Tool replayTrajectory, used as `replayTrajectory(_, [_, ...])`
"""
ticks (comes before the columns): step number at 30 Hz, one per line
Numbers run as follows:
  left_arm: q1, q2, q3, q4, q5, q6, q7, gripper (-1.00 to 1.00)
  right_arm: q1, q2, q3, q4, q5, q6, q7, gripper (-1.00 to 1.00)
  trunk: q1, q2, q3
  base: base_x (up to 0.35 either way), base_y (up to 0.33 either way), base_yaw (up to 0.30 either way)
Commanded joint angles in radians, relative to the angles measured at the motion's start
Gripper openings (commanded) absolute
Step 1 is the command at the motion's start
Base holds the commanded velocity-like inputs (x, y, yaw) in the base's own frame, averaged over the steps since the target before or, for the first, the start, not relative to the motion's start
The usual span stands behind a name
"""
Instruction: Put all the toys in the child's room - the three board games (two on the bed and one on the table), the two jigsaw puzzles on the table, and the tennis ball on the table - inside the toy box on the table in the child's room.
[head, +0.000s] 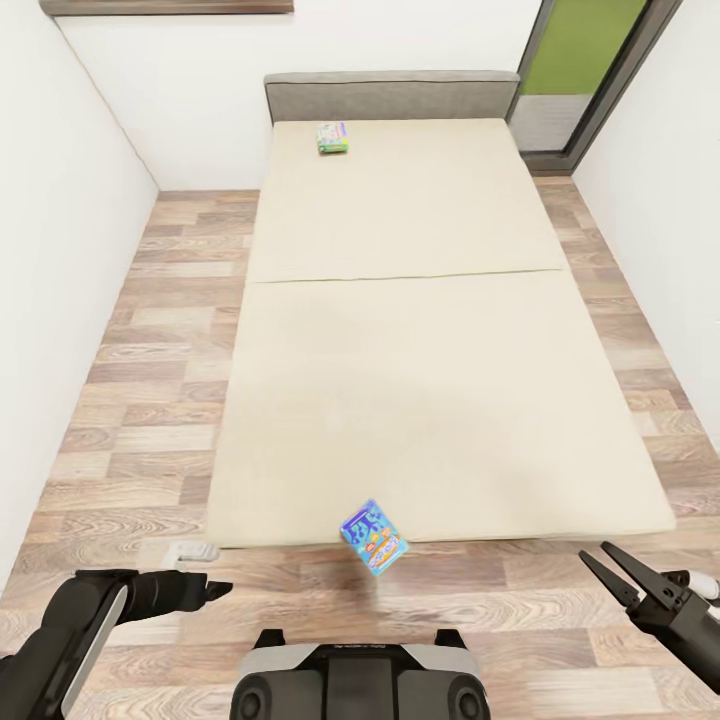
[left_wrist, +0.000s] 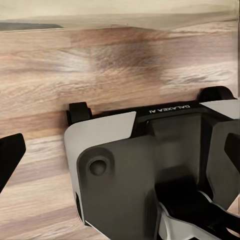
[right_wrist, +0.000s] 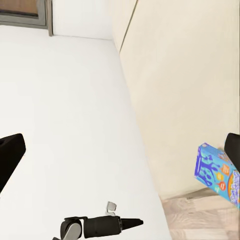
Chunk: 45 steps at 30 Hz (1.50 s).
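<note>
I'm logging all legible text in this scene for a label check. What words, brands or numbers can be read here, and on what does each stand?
"GALAXEA AI": on the dark band of the robot's base, seen upside down in the left wrist view.
Blue board game at the near edge of the bed: colourful print, too small and blurred to read.
Green board game near the headboard: print too small to read.

A blue board game (head: 373, 536) overhangs the bed's (head: 440, 400) foot; a green one (head: 333, 138) lies near its headboard.
</note>
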Motion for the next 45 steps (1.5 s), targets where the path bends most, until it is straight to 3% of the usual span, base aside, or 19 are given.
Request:
replayTrajectory(1, [0.0,0.0,0.001,-0.001,0.001,0.007,-0.003,1.0,0.0,0.0,0.0,0.0,-0.002,0.004,0.001,1.0,0.0,-0.001,-0.001,0.0,-0.252,0.0])
replayTrajectory(12, [0.0,0.0,0.001,-0.001,0.001,0.007,-0.004,1.0,0.0,0.001,0.003,0.001,-0.002,0.004,-0.003,1.0,0.0,-0.001,-0.001,0.0,-0.239,0.0])
replayTrajectory(24, [-0.001,0.002,0.01,0.004,0.005,0.008,-0.023,1.0,0.0,0.002,0.004,0.002,0.018,0.004,-0.005,1.0,0.0,-0.001,-0.001,0.0,-0.043,0.0])
replayTrajectory(28, [-0.001,0.004,0.012,0.011,0.011,0.008,-0.072,1.0,0.0,0.002,0.004,0.002,0.02,0.004,-0.005,1.0,0.0,-0.001,-0.001,0.0,-0.006,0.0])
replayTrajectory(33, [-0.001,0.008,0.026,0.047,0.019,0.006,-0.207,1.0,0.0,0.003,0.004,0.002,0.022,0.004,-0.006,1.0,0.0,-0.001,-0.001,0.0,-0.003,0.0])
replayTrajectory(34, [-0.001,0.008,0.026,0.047,0.019,0.006,-0.207,1.0,0.0,0.003,0.004,0.002,0.022,0.004,-0.006,1.0,0.0,-0.001,-0.001,0.0,-0.002,0.0])
replayTrajectory(40, [-0.002,0.012,0.092,0.115,0.019,-0.012,-0.347,1.0,0.0,0.003,0.005,0.002,0.022,0.004,-0.006,1.0,0.0,-0.001,-0.001,0.0,0.0,0.0])
replayTrajectory(45, [-0.002,0.013,0.145,0.165,0.021,-0.062,-0.395,1.0,0.0,0.003,0.005,0.002,0.022,0.004,-0.006,1.0,0.0,-0.001,-0.001,0.0,0.0,0.0])
